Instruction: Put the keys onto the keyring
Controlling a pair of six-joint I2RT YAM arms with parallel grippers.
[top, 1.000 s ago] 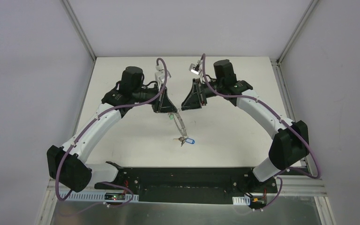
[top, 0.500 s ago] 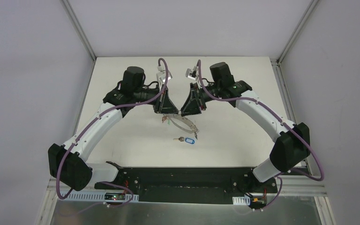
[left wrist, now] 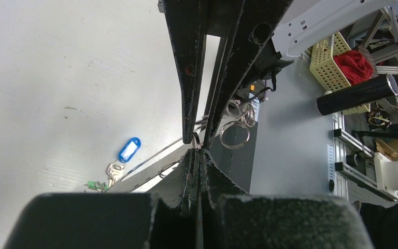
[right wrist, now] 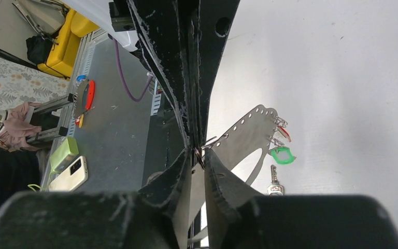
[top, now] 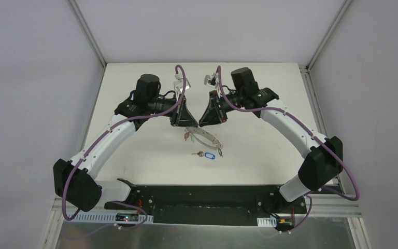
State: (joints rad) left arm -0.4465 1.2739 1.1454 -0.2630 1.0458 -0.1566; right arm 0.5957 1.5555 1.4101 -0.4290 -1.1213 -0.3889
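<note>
The keyring (top: pixel 203 136), a large thin grey band with punched holes, hangs above the table between my two grippers. Red (right wrist: pixel 284 133) and green (right wrist: pixel 281 154) tags and a silver key (right wrist: pixel 274 184) dangle from it. My left gripper (top: pixel 185 124) is shut on the thin wire of the keyring (left wrist: pixel 198 140). My right gripper (top: pixel 203 124) faces it tip to tip, its jaws a narrow gap apart on either side of that wire (right wrist: pixel 199 152). The blue-tagged key (top: pixel 208 154) lies loose on the table below and also shows in the left wrist view (left wrist: pixel 128 149).
The white table (top: pixel 134 155) is walled at the back and on both sides. The black arm base plate (top: pixel 202 199) runs along the near edge. Off the table are a basket with red cloth (left wrist: pixel 342 57) and a phone (right wrist: pixel 70 174).
The keyring hung straight down from my left gripper beside the blue key; it now slants down to the right. My right gripper closed further next to the left one. The blue key stays on the table.
</note>
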